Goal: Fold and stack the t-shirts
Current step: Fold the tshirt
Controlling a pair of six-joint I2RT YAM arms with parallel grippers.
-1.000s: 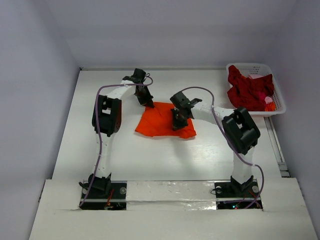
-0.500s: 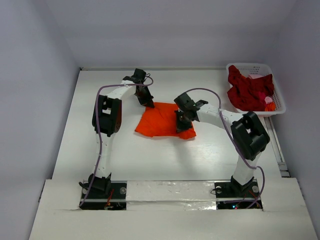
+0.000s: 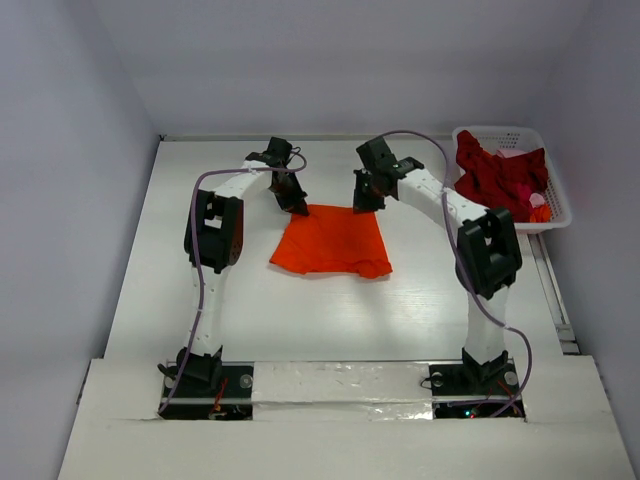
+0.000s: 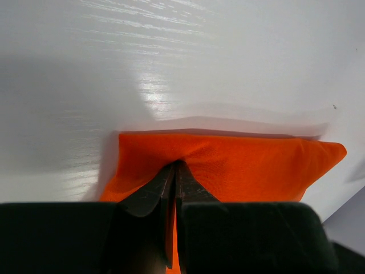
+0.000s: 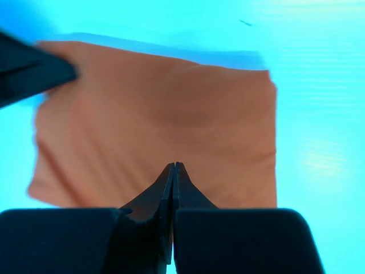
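A bright orange t-shirt (image 3: 332, 242) lies folded flat in the middle of the table. My left gripper (image 3: 297, 205) sits at its far left corner, shut on the cloth. In the left wrist view the fingertips (image 4: 174, 166) pinch a pucker of the orange t-shirt (image 4: 245, 168). My right gripper (image 3: 363, 199) hovers at the shirt's far right edge, shut and empty. In the right wrist view its tips (image 5: 174, 165) hang above the shirt (image 5: 159, 114), which looks tan there. Dark red t-shirts (image 3: 495, 178) are heaped in the basket.
The white lattice basket (image 3: 500, 130) stands at the back right corner, with a small orange-pink scrap (image 3: 538, 210) at its near end. The left gripper's finger (image 5: 28, 68) shows at the upper left of the right wrist view. Walls close in the table's back and sides.
The right arm swung from the shirt's near right part to its far right edge. The shirt lies much as before. The left gripper stayed at its corner.
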